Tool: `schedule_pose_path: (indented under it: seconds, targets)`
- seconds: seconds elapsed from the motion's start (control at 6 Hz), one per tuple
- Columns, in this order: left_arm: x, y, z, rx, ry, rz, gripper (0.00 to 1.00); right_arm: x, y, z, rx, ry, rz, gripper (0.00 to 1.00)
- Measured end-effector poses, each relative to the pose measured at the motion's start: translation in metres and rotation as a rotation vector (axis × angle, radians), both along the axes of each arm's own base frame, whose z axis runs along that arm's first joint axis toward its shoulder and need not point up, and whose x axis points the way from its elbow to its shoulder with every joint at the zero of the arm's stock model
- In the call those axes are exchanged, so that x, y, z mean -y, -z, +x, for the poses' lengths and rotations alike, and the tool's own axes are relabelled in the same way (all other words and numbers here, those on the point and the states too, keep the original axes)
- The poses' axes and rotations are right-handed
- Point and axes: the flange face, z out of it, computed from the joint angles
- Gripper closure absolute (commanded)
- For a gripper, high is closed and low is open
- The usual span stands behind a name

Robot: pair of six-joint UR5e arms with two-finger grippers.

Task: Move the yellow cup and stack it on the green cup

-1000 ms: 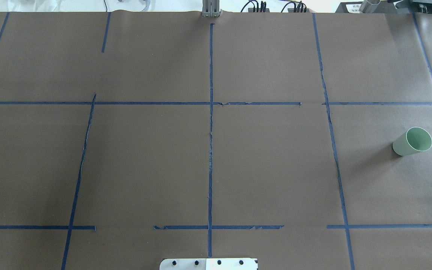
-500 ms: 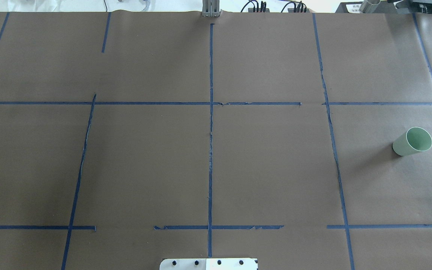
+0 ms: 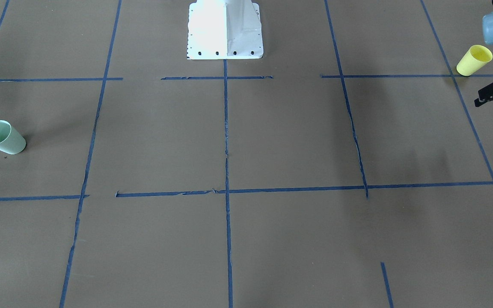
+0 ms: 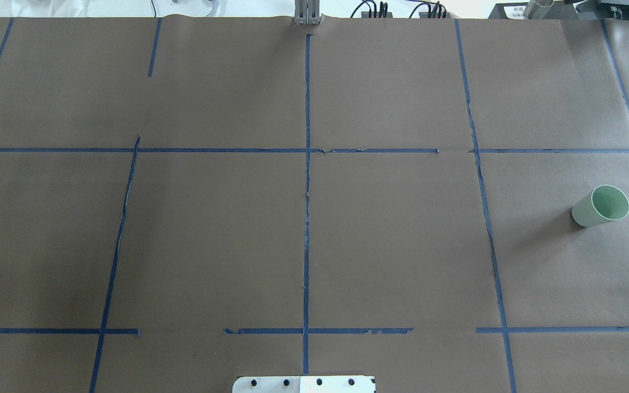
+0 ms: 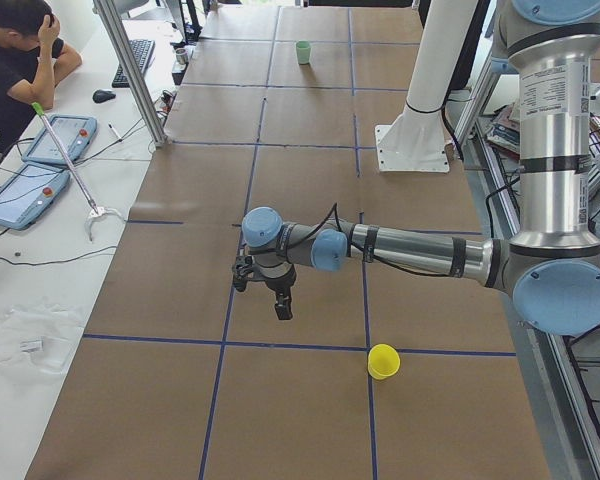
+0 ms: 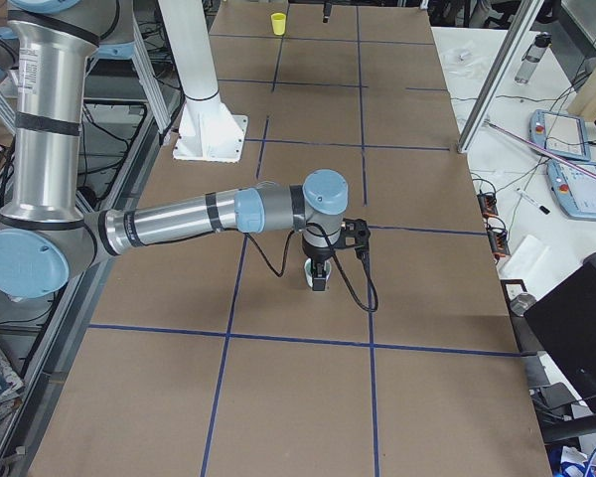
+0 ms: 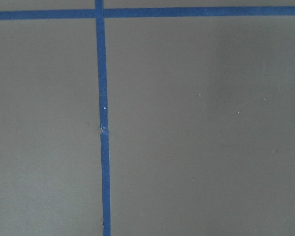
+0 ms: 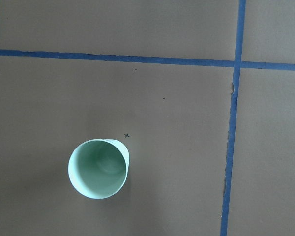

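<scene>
Paper, brown and matte [image 4: 391,240], covers the whole table, divided into large rectangles by strips of blue tape [image 4: 307,218] that are torn in places. The wide middle stretch in front of the white metal robot base [image 3: 225,28] holds nothing but paper and tape.

The small pale mint-green tapered plastic cup [image 3: 2,137] stands upright, mouth up, well in from the table's edge on the robot's right. The right gripper [image 6: 320,276] hangs directly over it and hides most of it in the right side view. Whether its jaws are wide or narrow cannot be told. From the right wrist camera the cup shows a smooth round rim and a plain inside, with a tiny black cross mark [image 8: 127,135] on the paper just beside it.

The small bright yellow tapered plastic cup [image 3: 474,60] stands upright toward the opposite end, its base touching a tape line. The left gripper [image 5: 280,305], black and angular, hovers above the paper near this cup but apart from it. Its jaw spread cannot be told either. The cups are well apart.
</scene>
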Motion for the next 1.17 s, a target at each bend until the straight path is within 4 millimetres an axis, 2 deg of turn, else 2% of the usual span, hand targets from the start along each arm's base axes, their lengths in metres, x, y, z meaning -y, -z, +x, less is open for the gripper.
schedule_pose_path:
  seconds: [0.33,0.67,0.83,1.0,1.17]
  targets:
    - [-0.007,0.015,0.037,0.088,0.134,-0.125,0.00,0.000,0.001,-0.002,0.002,0.018,0.017,0.00]
    - [-0.030,0.030,0.107,0.247,0.303,-0.236,0.00,-0.001,0.002,-0.003,0.002,0.035,0.036,0.00]
    - [-0.044,0.033,0.137,0.349,0.451,-0.270,0.00,-0.001,0.002,-0.003,0.002,0.048,0.049,0.00]
    - [-0.057,0.028,0.157,0.447,0.611,-0.282,0.00,-0.001,0.002,-0.003,0.003,0.062,0.063,0.00]
    - [-0.068,0.019,0.167,0.546,0.764,-0.305,0.00,-0.002,0.002,-0.004,0.005,0.072,0.071,0.00]
